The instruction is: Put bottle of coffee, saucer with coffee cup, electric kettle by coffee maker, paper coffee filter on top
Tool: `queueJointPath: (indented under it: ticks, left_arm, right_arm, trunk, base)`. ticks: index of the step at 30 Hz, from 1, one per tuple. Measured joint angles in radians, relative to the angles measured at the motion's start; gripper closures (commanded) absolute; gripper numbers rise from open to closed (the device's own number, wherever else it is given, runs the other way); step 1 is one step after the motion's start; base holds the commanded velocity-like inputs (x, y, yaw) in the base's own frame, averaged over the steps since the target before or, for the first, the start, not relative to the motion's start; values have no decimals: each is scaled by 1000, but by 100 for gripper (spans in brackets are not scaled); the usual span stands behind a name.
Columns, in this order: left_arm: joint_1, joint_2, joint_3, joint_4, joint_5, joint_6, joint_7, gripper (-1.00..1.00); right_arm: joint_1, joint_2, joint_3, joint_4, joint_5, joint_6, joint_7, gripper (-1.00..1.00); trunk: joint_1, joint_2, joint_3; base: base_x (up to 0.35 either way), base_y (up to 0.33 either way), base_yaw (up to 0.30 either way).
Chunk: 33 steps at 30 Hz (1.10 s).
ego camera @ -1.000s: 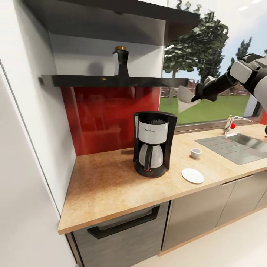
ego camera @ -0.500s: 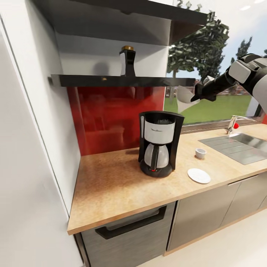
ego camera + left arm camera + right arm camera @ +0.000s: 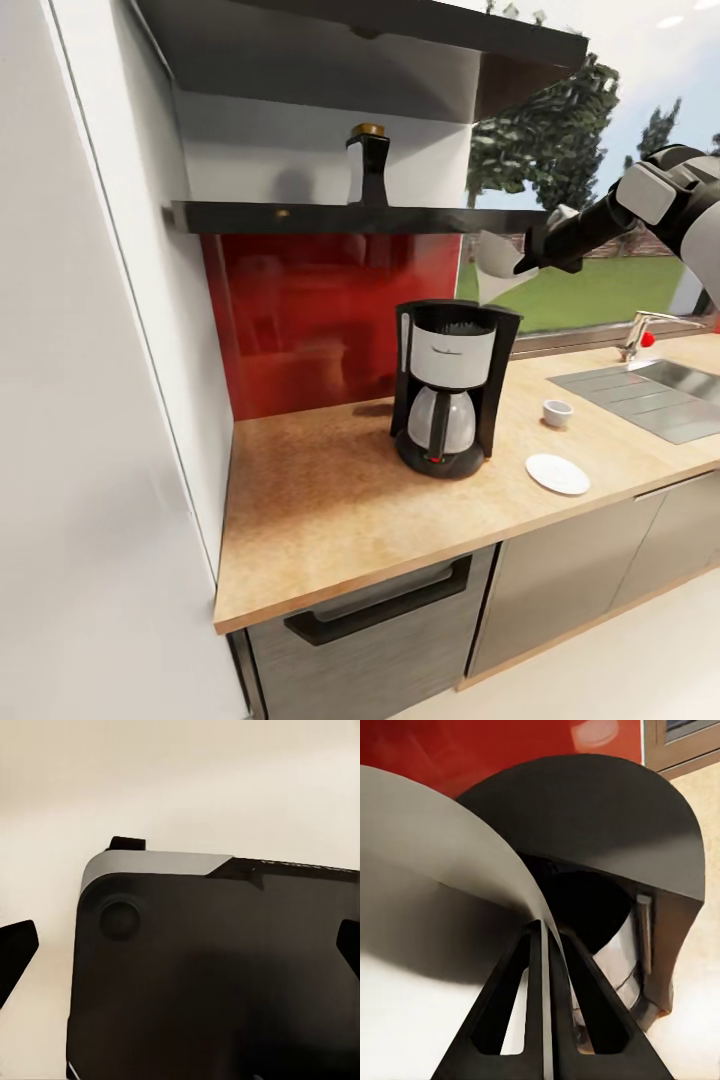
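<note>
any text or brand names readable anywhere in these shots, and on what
Coffee maker: a dark line of print, likely a brand, runs across its silver front band; too small and blurred to read.
Bottle of coffee on the shelf: no label legible.
Coffee cup, saucer, paper coffee filter: blank.
Nothing else carries readable words, numbers or signs.

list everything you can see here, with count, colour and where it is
coffee maker: 1, black and silver, on the countertop by the red backsplash
bottle of coffee: 1, dark with gold cap, on the shelf
coffee cup: 1, white, on the countertop right of the maker
saucer: 1, white, on the countertop in front of the cup, apart from it
paper coffee filter: 1, white, held in the air above the maker
sink: 1, steel, far right
faucet: 1, steel, behind the sink
right tool: 1, black, shut on the filter
left tool: 1, black, fingertips apart
</note>
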Motion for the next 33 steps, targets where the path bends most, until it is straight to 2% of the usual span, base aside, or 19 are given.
queueJointPath:
  ticks: [33]
  left_arm:
    - [0, 5, 0, 0, 0, 0, 0, -100]
  right_arm:
    - [1, 6, -1, 2, 0, -1, 0, 100]
  trunk:
    - [0, 0, 0]
  base:
    - [0, 62, 0]
